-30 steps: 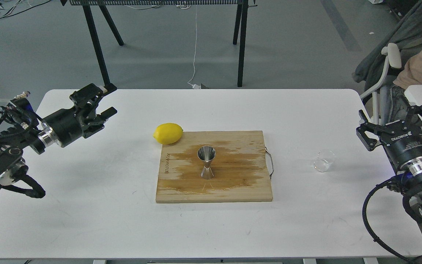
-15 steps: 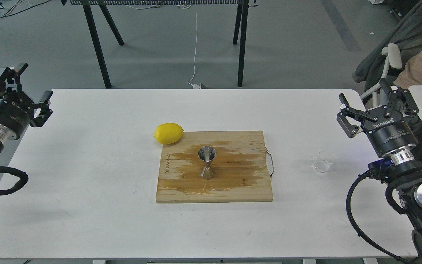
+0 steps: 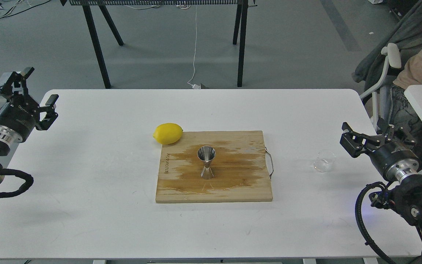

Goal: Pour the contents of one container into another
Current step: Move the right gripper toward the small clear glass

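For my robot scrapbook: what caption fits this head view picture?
Open right gripper nears the small clear glass cup; the shiny steel hourglass jigger waits on the wet wooden board.

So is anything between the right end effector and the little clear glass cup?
Nothing visible. The right end effector sits just right of the small clear glass cup, with only bare white table between them.
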`<state>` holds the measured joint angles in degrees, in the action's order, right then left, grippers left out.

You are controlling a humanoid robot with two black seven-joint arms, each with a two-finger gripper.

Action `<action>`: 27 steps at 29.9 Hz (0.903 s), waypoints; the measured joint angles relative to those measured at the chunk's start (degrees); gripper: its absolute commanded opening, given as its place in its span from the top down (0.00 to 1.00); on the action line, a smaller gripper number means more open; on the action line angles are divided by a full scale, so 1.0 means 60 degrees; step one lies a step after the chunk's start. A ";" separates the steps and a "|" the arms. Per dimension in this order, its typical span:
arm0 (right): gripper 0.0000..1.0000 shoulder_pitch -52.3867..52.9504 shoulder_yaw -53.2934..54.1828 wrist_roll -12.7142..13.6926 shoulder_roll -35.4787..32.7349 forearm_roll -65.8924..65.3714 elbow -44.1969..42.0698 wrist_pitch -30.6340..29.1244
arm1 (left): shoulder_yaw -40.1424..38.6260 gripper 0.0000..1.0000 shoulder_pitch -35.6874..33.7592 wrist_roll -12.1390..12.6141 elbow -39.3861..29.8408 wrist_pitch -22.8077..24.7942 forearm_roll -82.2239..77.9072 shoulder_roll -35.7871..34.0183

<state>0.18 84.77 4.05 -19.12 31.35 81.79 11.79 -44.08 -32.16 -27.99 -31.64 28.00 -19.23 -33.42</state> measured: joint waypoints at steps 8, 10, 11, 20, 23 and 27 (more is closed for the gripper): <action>0.02 0.0046 -0.0094 -0.0034 0.0269 -0.0079 -0.0063 0.1570 | 0.0021 0.02 0.0026 0.0000 0.0014 0.0000 -0.0018 0.0087; 0.02 0.0075 -0.0098 -0.0082 0.0282 -0.0082 -0.0098 0.1872 | 0.0029 0.02 0.0027 0.0000 0.0015 0.0000 -0.0018 0.0088; 0.02 0.0090 -0.0110 -0.0119 0.0283 -0.0088 -0.0126 0.2006 | 0.0031 0.02 0.0027 0.0000 0.0015 0.0000 -0.0018 0.0089; 0.02 0.0306 -0.0238 -0.0183 0.0286 -0.0132 -0.0485 0.2464 | 0.0052 0.01 0.0038 -0.0001 0.0015 0.0000 -0.0044 0.0172; 0.02 0.0410 -0.0262 -0.0191 0.0297 -0.0167 -0.0613 0.2591 | 0.0052 0.01 0.0042 -0.0001 0.0020 -0.0001 -0.0047 0.0177; 0.02 0.0676 -0.0617 -0.0194 0.0314 -0.0180 -0.0853 0.2625 | 0.0064 0.01 0.0042 -0.0002 0.0133 -0.0001 -0.0048 0.0189</action>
<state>4.24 81.07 2.88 -17.23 30.27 76.68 27.54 -43.70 -31.91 -28.00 -30.84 28.00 -19.52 -32.28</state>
